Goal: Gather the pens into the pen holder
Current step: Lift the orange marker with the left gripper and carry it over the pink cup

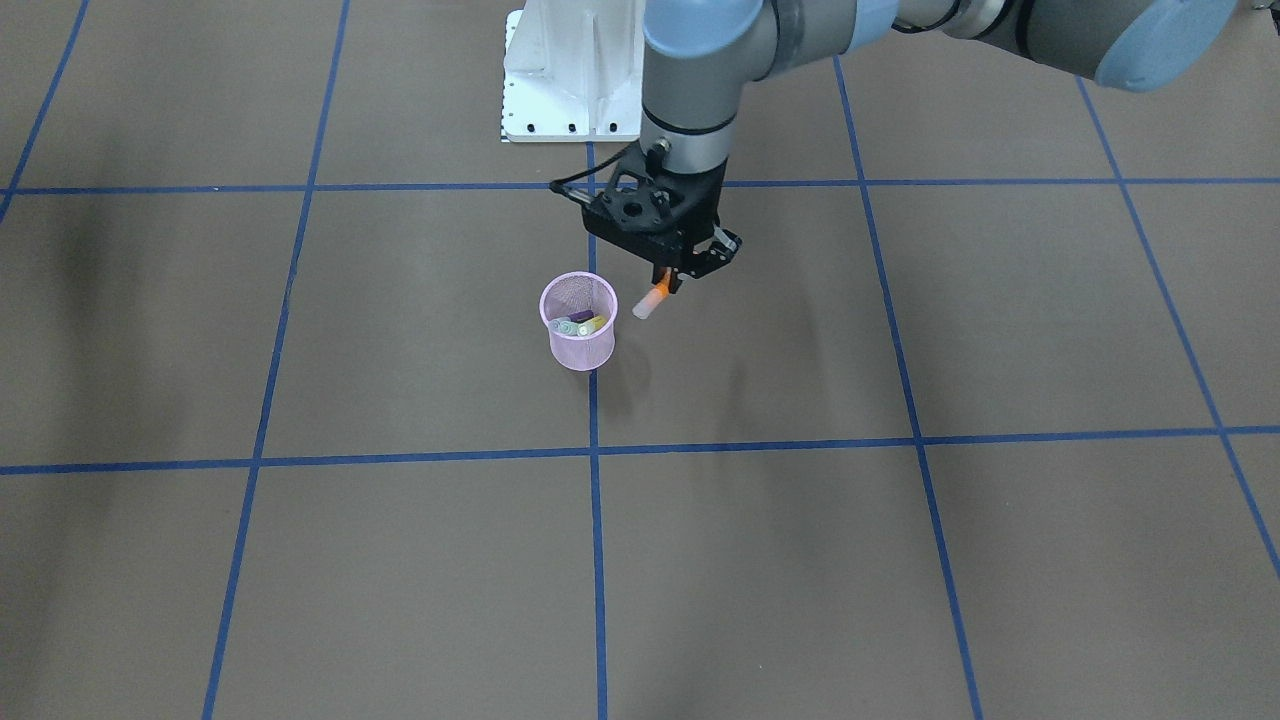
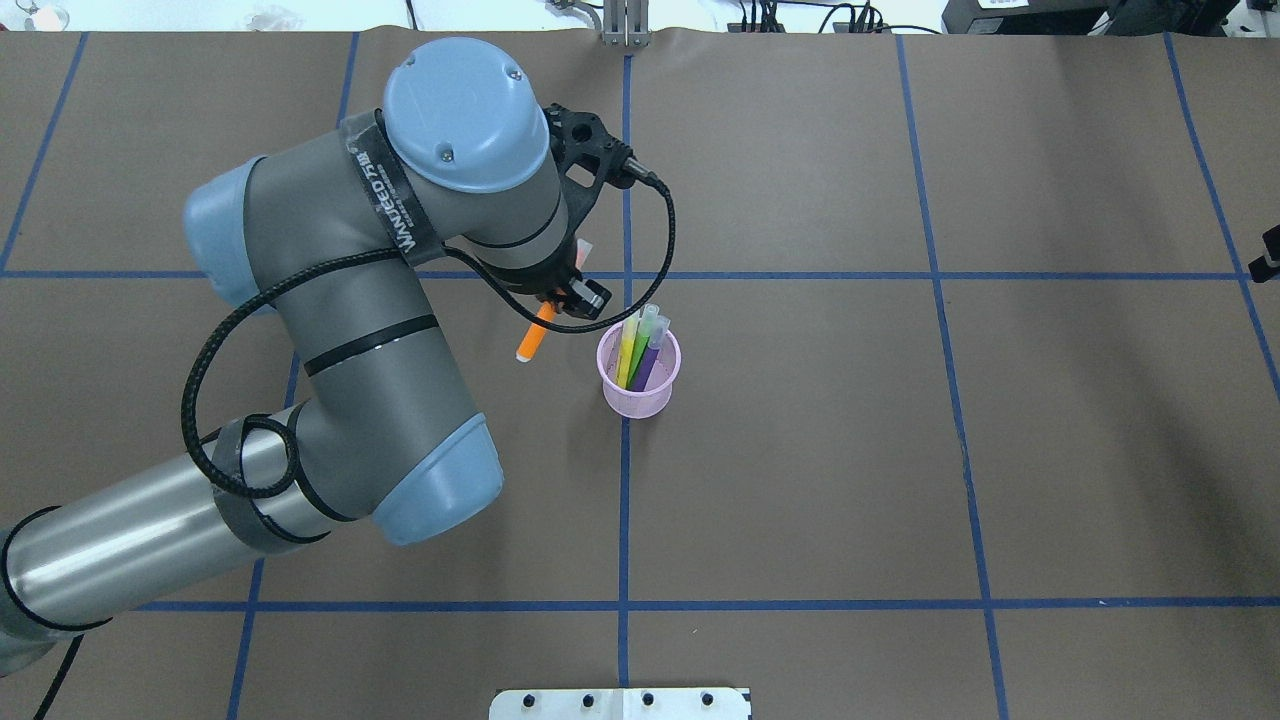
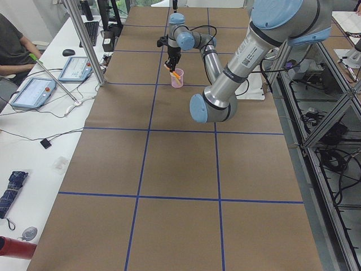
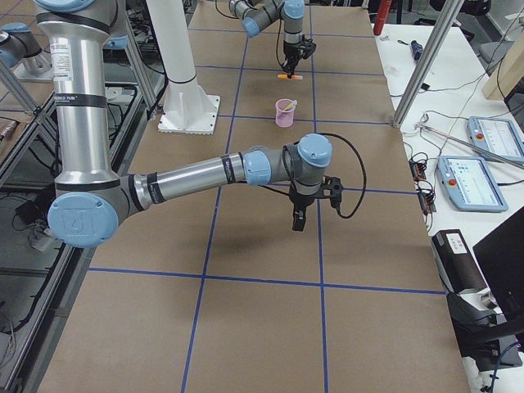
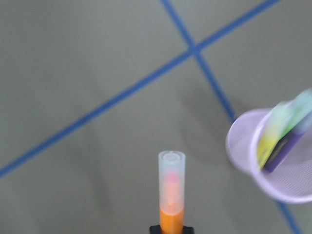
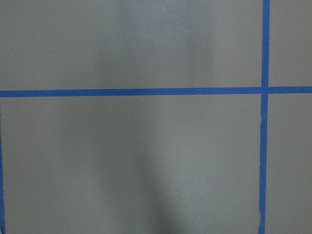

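Three pens stand in the cup [image 2: 640,402]: yellow [image 2: 627,355], green [image 2: 640,348], purple [image 2: 650,360], leaning together with their pale cap ends up past the rim. Cup is upright on the table [image 1: 900,560], sitting on a blue tape line [image 1: 596,560]. Fourth pen, orange [image 1: 652,298], is in the left gripper [image 1: 668,283], with the fingers clamped tight on the barrel about where the cap starts. Pen is held tilted, close to level, with the clear cap poking out on the operators' side and the orange barrel poking back toward the robot. It hangs off the table, just beside the cup on the robot's left, not over the mouth and apart from the rim. Left wrist view has the cap centred at the bottom and the cup at the right edge, blurred. Over on the other side the right arm reaches out above the table, well apart from the cup, right gripper [image 4: 300,219] pointing down. That one shows mostly in the right side view, so can't tell whether its fingers are apart or closed, but they carry nothing. Right wrist view gives just table and tape
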Motion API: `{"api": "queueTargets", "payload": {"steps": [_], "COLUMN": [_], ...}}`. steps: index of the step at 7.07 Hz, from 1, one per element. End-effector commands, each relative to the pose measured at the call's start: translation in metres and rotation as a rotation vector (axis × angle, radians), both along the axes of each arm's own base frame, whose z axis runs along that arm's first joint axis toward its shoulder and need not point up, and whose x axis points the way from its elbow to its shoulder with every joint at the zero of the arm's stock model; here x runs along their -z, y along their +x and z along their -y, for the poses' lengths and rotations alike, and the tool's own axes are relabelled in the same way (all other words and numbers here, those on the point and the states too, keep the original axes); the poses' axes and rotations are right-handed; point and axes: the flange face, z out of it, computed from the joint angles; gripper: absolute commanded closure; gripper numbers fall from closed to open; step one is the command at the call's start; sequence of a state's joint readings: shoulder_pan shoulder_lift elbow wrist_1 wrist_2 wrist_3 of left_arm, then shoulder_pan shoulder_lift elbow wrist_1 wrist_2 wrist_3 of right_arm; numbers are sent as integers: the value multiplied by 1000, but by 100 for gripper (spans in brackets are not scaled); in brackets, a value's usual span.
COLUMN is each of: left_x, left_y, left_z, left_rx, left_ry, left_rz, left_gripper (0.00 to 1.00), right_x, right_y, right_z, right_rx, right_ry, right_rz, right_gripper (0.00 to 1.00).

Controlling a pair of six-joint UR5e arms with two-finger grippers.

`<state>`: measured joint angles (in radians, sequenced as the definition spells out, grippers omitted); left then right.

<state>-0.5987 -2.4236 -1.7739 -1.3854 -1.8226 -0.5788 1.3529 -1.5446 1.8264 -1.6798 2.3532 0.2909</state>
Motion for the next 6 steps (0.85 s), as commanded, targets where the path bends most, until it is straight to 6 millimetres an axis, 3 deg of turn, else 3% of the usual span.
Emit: {"api": "queueTargets", "payload": {"steps": [1, 2, 4, 6], "left_x": [35, 39, 1, -12], "left_y": [2, 21, 37, 49], "left_z": [-19, -41, -57, -73], "left_rx": [184, 245, 277, 297], "left_ry": [217, 297, 336, 365], "left_rz": [-141, -191, -164, -178], "left_gripper": [100, 100, 100, 100], "right_x": [2, 3, 2, 2], "right_y": [0, 0, 0, 0], "right_z": [2, 2, 2, 2], "right_rx": [-1, -1, -1, -1], "right_ry": [2, 4, 2, 2], "right_rz": [1, 1, 1, 1], "right_gripper": [0, 0, 0, 0]}}
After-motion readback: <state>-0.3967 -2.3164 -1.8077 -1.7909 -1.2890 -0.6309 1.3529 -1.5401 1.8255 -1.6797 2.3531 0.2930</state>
